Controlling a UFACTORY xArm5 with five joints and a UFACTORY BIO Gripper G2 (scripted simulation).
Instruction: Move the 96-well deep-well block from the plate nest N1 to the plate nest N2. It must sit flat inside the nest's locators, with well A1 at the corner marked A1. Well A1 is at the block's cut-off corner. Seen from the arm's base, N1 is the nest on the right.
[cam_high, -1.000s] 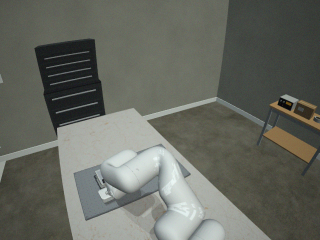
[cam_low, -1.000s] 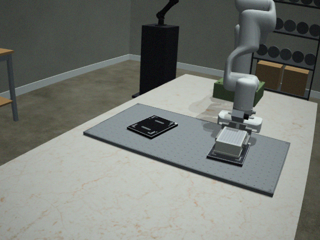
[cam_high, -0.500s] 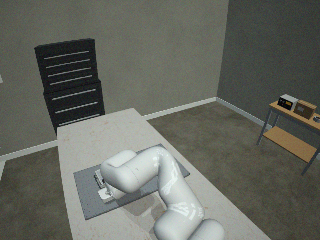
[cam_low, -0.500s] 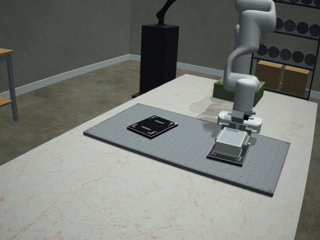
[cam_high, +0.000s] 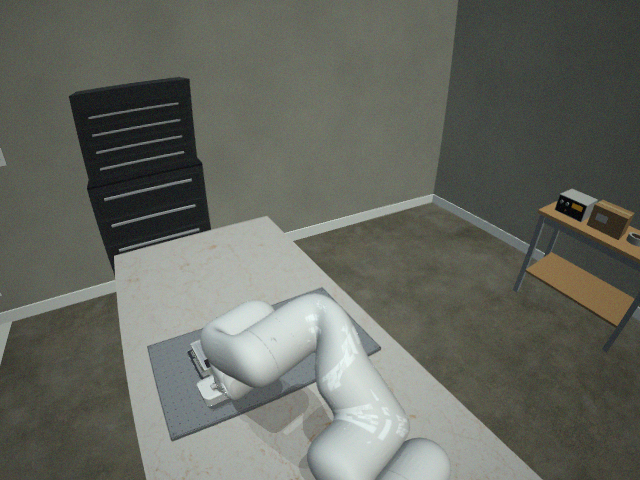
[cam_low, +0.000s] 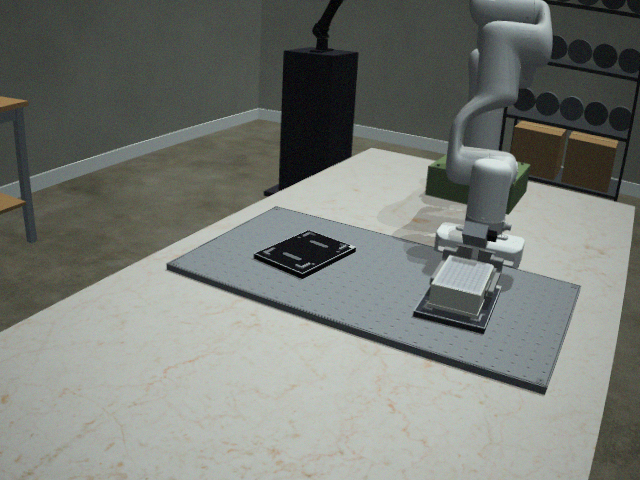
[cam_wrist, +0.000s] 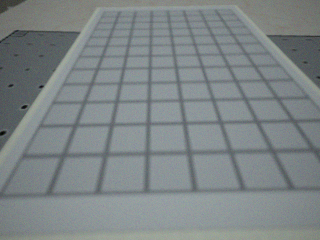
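Observation:
The pale deep-well block (cam_low: 457, 298) (cam_wrist: 160, 112) is upright at the black nest N2 (cam_low: 448, 317), within its locators. Whether its underside is fully down on the nest cannot be told. My gripper (cam_low: 465, 280) is shut on the block, with fingers along two opposite sides. In the wrist view the block's gridded top fills the picture. Nest N1 (cam_low: 320, 255) is empty, with light corner locators showing. In the top view the arm hides most of the block and N1. The cut-off corner and the A1 mark at N2 are not clear.
Both nests stand on a grey perforated board (cam_low: 361, 304) (cam_high: 173, 403) on the marble-look table (cam_low: 232, 387) (cam_high: 206, 279). The arm's green base box (cam_low: 449, 188) is at the table's back. The raised arm (cam_high: 289, 335) spans part of the board in the top view.

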